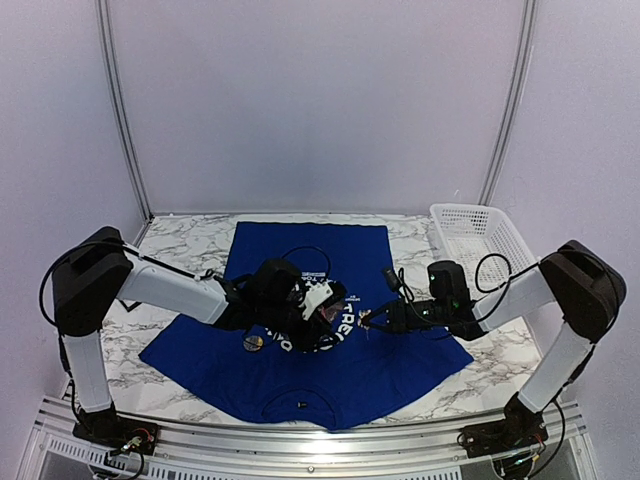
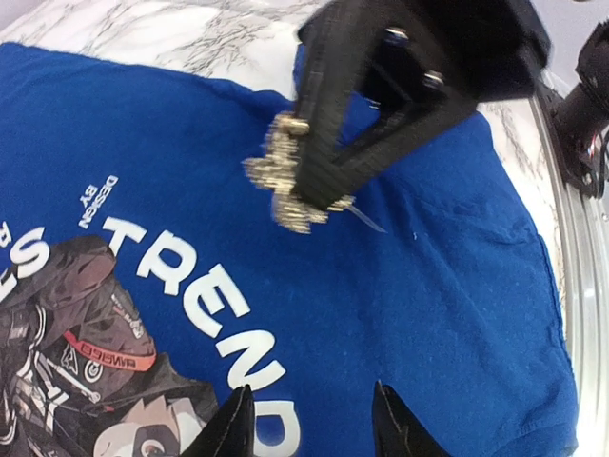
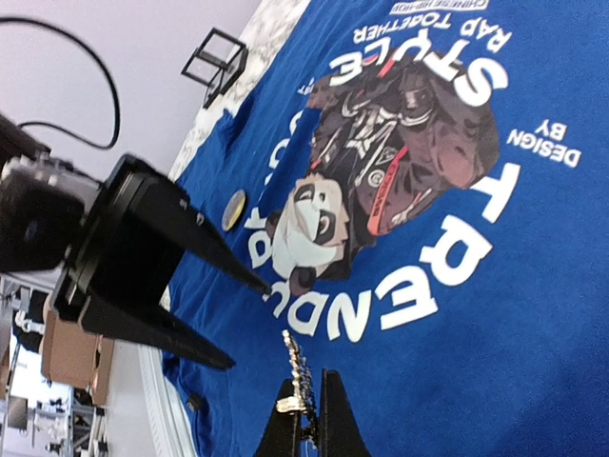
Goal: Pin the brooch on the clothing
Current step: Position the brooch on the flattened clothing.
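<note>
Brooch (image 2: pixel 285 181) hung clamped in the right gripper (image 3: pixel 308 398) above the shirt (image 2: pixel 457 286). Left gripper (image 2: pixel 314 428) gaped at its nine o'clock, likely to brace cloth.

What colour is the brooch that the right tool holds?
Pale gold and glittery. The brooch shows best in the left wrist view.

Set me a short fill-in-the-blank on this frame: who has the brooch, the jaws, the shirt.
1. The brooch is pinched by the ___ gripper.
2. The left gripper has its jaws ___.
3. The shirt under the brooch is ___ in colour.
Missing words: right; open; blue.
</note>
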